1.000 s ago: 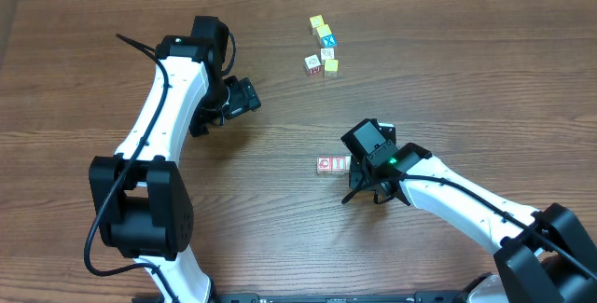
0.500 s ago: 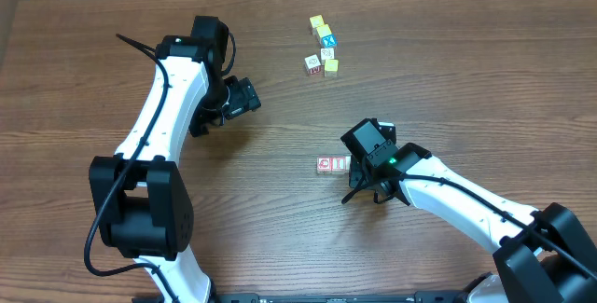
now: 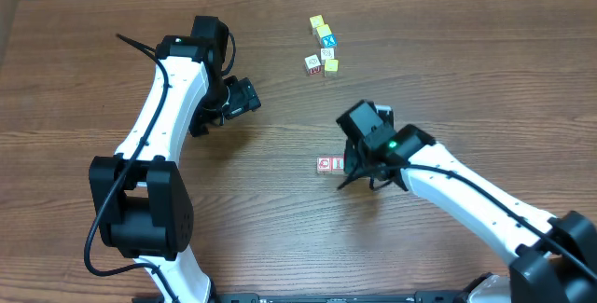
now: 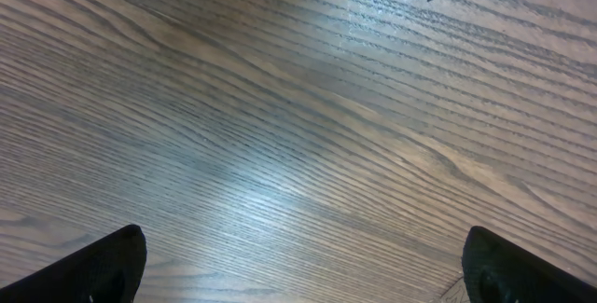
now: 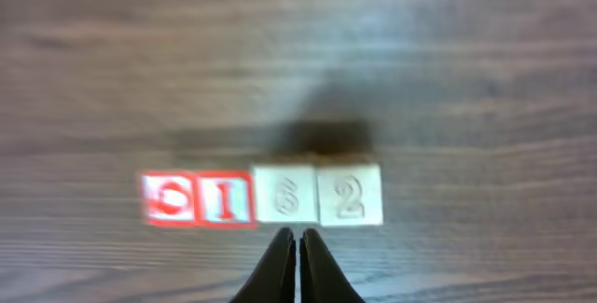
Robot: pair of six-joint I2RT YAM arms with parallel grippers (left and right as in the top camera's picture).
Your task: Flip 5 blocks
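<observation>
Overhead, the right arm (image 3: 448, 182) reaches low to the short row of blocks (image 3: 328, 164) in the middle of the bench (image 3: 280, 247), with the left hand (image 3: 244, 98) well apart. Its wrist view shows fingers (image 4: 103, 266) spread wide over bare wood, holding nothing. From the right wrist, the right hand (image 5: 297, 242) is pinched shut and empty, tips just short of the "6" block (image 5: 284, 194) — we'd catch that one's near edge alone and roll it over, without dragging the "2" block (image 5: 350, 194).

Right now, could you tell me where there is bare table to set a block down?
The table is bare in front, between the left arm and the right arm, and at the far right, beyond the cluster. It is crowded at the block row, where the shut right tool points at its middle, and inside the cluster.
</observation>
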